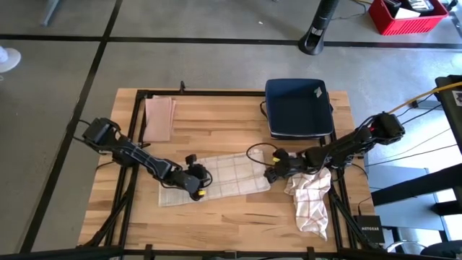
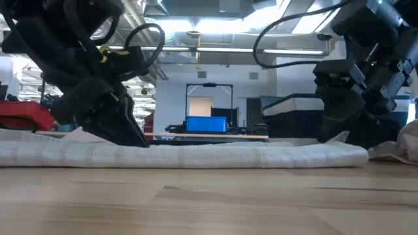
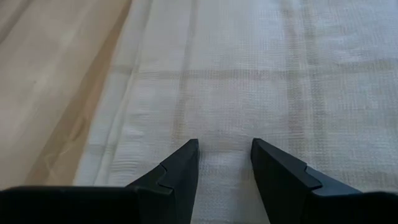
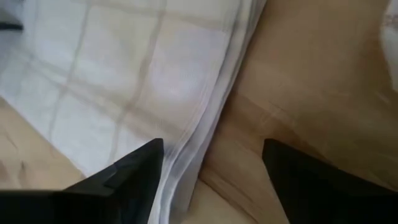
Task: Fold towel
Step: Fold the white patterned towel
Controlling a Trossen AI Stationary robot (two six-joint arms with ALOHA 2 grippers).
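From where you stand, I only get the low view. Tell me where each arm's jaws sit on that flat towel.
Observer: The left gripper rests on the folded towel near its left end, jaws slightly apart, nothing pinched.
Operator: Report the right one.
Observer: The right gripper straddles the towel's right edge, jaws wide open, one finger over cloth, one over bare table.
Operator: Name anything else nearby.
Observer: A crumpled towel lies just right of it, and a blue tray sits behind.
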